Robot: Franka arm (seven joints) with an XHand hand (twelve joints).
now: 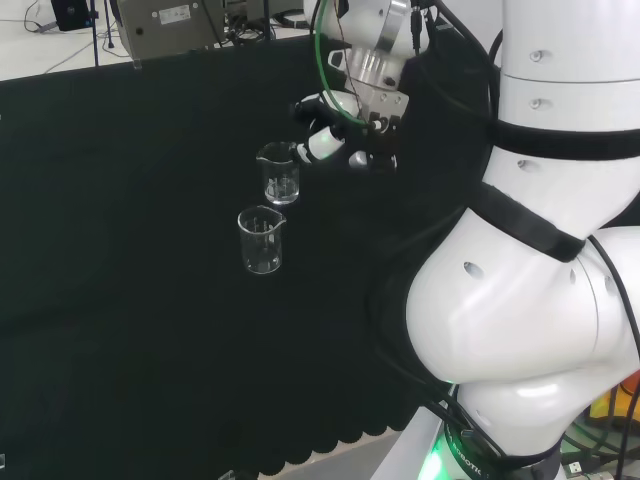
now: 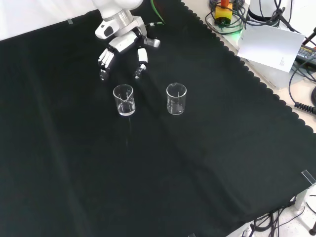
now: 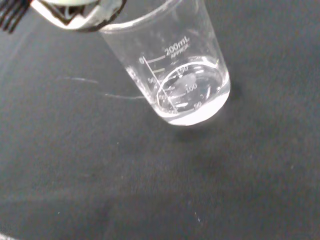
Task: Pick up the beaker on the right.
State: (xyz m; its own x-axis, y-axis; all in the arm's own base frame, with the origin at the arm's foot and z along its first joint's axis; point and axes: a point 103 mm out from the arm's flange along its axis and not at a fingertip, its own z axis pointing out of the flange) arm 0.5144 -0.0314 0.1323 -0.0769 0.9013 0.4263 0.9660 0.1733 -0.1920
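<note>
In the front view, the black and white hand (image 2: pixel 123 49) hangs at about 11 o'clock over the black cloth (image 2: pixel 163 173), fingers spread apart, holding nothing; just below it stands a clear glass beaker (image 2: pixel 124 100); at its 3 o'clock, a second clear glass beaker (image 2: pixel 176 98), upright, untouched.

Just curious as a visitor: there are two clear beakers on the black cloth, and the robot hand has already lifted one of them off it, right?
Not quite. Both beakers, and, stand on the black cloth. The robot hand hangs open beside one, holding nothing, as the front view shows.
</note>
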